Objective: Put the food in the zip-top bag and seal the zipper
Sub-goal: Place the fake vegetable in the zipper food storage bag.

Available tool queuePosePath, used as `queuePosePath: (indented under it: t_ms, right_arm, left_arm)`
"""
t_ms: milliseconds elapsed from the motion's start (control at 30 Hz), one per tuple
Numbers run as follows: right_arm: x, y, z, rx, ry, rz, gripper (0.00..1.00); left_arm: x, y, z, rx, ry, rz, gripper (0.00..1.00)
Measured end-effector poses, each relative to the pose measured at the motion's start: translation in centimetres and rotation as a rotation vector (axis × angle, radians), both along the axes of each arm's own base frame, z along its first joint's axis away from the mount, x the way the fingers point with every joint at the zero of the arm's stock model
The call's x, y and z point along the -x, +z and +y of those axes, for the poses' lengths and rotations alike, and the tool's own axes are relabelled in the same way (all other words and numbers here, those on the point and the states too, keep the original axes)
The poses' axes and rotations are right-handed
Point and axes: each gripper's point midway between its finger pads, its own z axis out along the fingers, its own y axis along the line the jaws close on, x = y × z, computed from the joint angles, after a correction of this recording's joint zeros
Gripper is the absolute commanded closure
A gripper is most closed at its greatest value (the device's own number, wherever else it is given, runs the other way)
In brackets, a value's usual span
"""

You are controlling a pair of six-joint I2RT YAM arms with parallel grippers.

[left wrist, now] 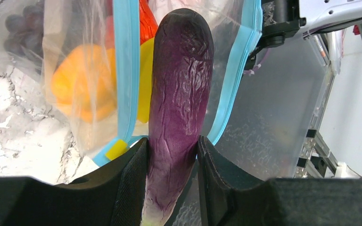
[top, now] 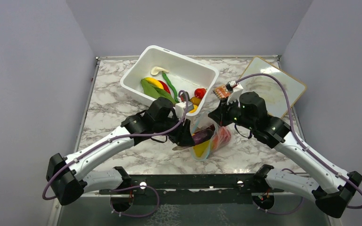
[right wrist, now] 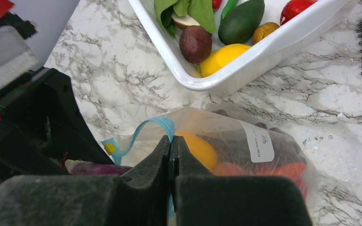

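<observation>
The clear zip-top bag [top: 211, 141] lies on the marble table between my two arms, its mouth open towards the left. It holds orange, yellow, red and purple toy food. My left gripper [left wrist: 173, 155] is shut on a purple eggplant [left wrist: 179, 94], whose tip pokes between the two light blue zipper strips [left wrist: 126, 70] into the bag's mouth. My right gripper [right wrist: 173, 146] is shut on the upper zipper edge [right wrist: 156, 123] of the bag [right wrist: 245, 146] and holds the mouth open. The eggplant also shows in the top view [top: 201, 137].
A white tub [top: 136, 75] at the back holds more toy food: green leaves, a yellow piece [right wrist: 221, 56], a dark avocado [right wrist: 240, 21], red pieces. A small orange patterned notebook [top: 222, 91] lies right of the tub. A wood-framed board [top: 283, 84] lies at back right.
</observation>
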Motion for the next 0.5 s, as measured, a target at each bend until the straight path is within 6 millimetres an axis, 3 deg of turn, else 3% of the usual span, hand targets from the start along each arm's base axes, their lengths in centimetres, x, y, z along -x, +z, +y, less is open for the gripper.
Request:
queuePosePath:
  t_ms: [333,500]
  right_arm:
    - [1.3,0.6,1.8,-0.07,0.112,0.008,0.99]
    - [1.7,0.6,2.2,-0.086,0.141,0.016,0.99]
  left_arm:
    - [-0.1,-0.5,-3.6,-0.03,0.007,-0.014,0.99]
    - [-0.3,-0.8,-5.0,-0.026,0.039,-0.019,0.91]
